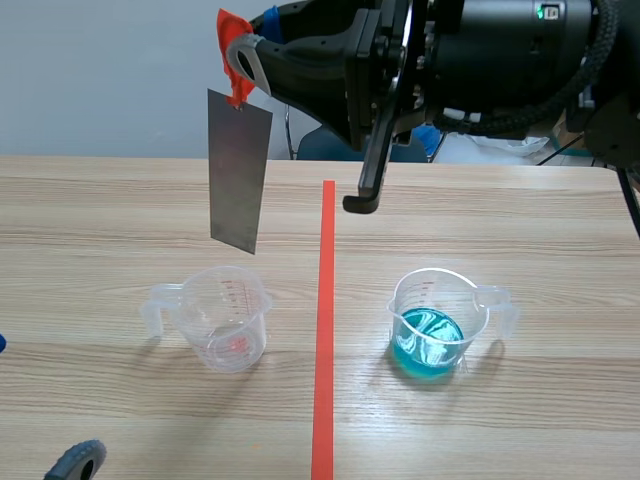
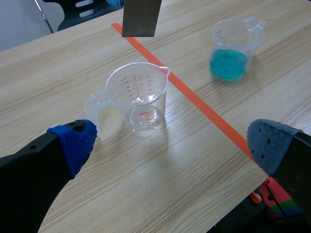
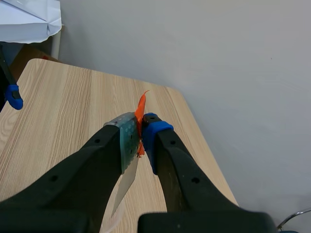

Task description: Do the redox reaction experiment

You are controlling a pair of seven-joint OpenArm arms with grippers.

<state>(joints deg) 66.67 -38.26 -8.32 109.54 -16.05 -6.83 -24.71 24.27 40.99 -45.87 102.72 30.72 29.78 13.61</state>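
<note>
A grey metal sheet (image 1: 240,170) hangs upright by an orange tab (image 1: 234,50), above and slightly behind the empty clear measuring cup (image 1: 225,318). My right gripper (image 1: 240,65), raised across from the right, is shut on that tab (image 3: 141,114), and the sheet (image 3: 127,182) drops away below its fingers. A second cup (image 1: 437,325) holding blue liquid stands right of the tape line. My left gripper (image 2: 172,140) is open and low at the near left. The empty cup (image 2: 138,94) sits just ahead of it, with the sheet's lower end (image 2: 142,17) and the blue cup (image 2: 233,48) beyond.
An orange-red tape line (image 1: 324,330) runs down the table between the two cups. A chair (image 1: 325,145) and white bags stand behind the far edge. The table's near edge (image 2: 228,204) lies close under my left gripper's right finger.
</note>
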